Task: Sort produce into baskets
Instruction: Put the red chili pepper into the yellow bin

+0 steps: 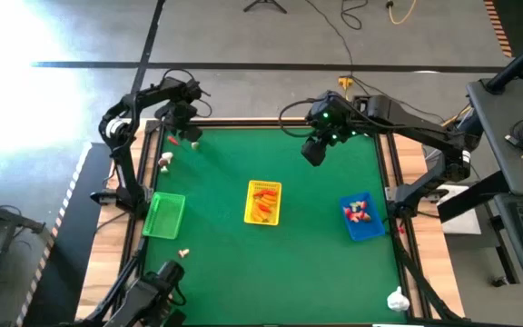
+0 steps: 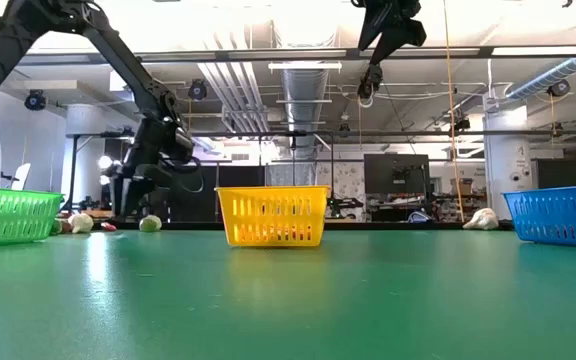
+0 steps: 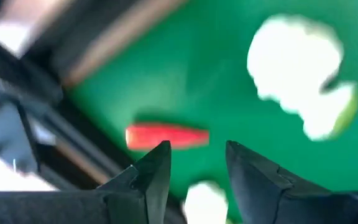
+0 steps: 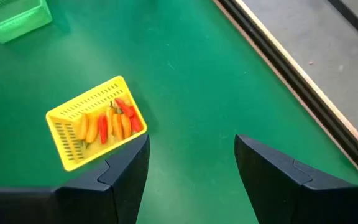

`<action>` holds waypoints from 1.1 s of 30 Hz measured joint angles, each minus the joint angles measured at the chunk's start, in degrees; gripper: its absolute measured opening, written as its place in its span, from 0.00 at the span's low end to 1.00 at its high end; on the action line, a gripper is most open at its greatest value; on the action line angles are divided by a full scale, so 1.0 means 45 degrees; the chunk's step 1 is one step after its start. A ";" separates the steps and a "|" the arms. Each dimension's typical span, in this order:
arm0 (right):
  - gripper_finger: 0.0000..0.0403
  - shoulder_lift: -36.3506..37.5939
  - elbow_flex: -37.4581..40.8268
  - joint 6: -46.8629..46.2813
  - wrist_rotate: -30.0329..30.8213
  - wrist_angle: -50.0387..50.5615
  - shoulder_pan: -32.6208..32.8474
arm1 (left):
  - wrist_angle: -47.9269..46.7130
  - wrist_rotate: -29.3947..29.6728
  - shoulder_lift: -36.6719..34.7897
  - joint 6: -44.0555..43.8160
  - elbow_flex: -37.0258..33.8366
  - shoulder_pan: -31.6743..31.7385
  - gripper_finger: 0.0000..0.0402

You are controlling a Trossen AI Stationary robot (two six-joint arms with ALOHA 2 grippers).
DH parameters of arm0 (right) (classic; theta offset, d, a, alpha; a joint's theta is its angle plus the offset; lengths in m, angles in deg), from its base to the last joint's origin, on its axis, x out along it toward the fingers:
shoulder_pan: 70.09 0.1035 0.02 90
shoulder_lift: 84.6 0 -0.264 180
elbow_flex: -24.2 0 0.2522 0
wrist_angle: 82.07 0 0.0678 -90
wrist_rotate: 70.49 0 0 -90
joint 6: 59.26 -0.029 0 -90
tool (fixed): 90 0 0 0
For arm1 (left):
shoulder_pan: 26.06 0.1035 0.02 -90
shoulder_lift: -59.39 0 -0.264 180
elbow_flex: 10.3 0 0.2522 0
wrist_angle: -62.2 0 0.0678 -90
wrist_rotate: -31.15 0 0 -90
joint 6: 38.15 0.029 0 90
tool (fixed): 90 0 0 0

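Produce lies both loose and sorted on the green surface. At the far left corner, the left gripper is low over the mat with its jaws apart and nothing between them. Its wrist view shows a small red piece lying just ahead of the fingertips, a white piece with a touch of green farther off, and another white bit partly hidden between the jaws. From above, a further white piece lies just nearer than these.

Next comes the green basket at the left edge; I cannot tell whether anything lies in it. A small pale piece rests on the mat just beside its near corner.

In the middle stands the yellow basket, holding several orange and red pieces.

The right gripper hangs high above the far middle of the surface, jaws apart and empty.

Farther right, the blue basket holds red-and-white pieces. A white piece lies at the near right corner, on the mat.
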 joint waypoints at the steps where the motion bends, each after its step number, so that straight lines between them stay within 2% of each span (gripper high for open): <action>1: 0.56 -0.0020 -0.0002 -0.0086 0.0158 -0.0074 0.0079 | 0.0103 0.0238 -0.0163 -0.0005 -0.0199 -0.0002 0.36; 4: 0.56 -0.0043 0.0003 -0.0148 0.0439 -0.0449 0.0167 | 0.1048 0.0568 -0.0696 -0.0815 -0.0651 0.0003 0.40; 11: 0.56 -0.0119 0.0003 -0.0249 0.0468 -0.0971 0.0219 | 0.3081 0.0787 -0.1415 -0.6006 -0.1992 -0.0043 0.50; 17: 0.56 -0.0126 0.0003 0.0444 0.0488 -0.1016 0.0215 | 0.5450 0.1517 -0.2357 -1.2506 -0.3728 -0.0939 0.50; 22: 0.56 -0.0312 0.0003 0.1526 0.0493 -0.1199 0.0214 | 0.5276 0.3089 -0.3312 -1.8202 -0.4847 -0.1651 0.50; 24: 0.56 -0.0376 0.0003 0.1937 0.0493 -0.1252 0.0214 | 0.5159 0.3441 -0.3630 -1.9842 -0.5334 -0.1751 0.50; 33: 0.56 -0.0629 0.0003 0.3427 0.0459 -0.1243 0.0068 | 0.5816 0.3921 -0.3823 -2.2401 -0.5695 -0.1357 0.48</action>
